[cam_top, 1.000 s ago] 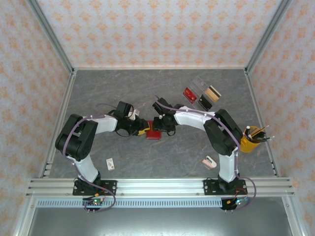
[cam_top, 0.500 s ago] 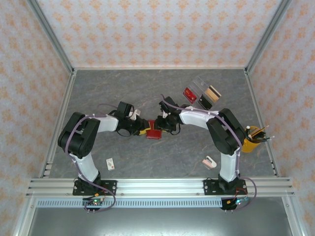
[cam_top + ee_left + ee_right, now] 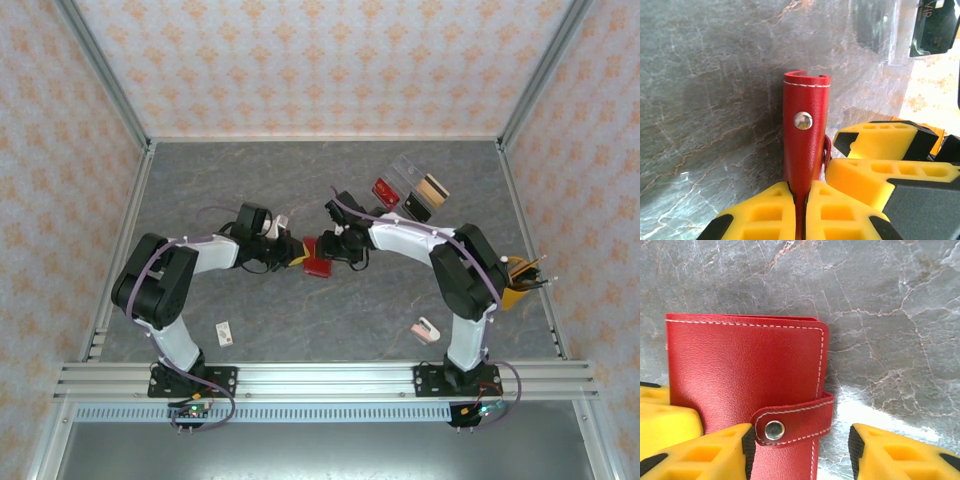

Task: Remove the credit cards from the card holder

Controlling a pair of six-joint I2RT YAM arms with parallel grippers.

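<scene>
Near mid-table, between the arms, the left gripper (image 3: 800, 192) is clenched on one edge of the red card holder (image 3: 805, 145). Its snap strap (image 3: 790, 422) is fastened, so I judge that opening it is the step in hand. The right gripper (image 3: 800, 440) straddles that strap, fingers spread, grasping nothing; next it must pinch and peel the tab. Farther right, the clear tray (image 3: 408, 172) and yellow cup (image 3: 508, 292) stand well apart, obstructing nothing.

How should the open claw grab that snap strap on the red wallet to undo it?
Probably pinch the strap by its rounded end beside the snap, coming from the wallet's front face: that end lies over the cover, while the other wraps round the edge. The left gripper is shut on the wallet, steadying it.
</scene>
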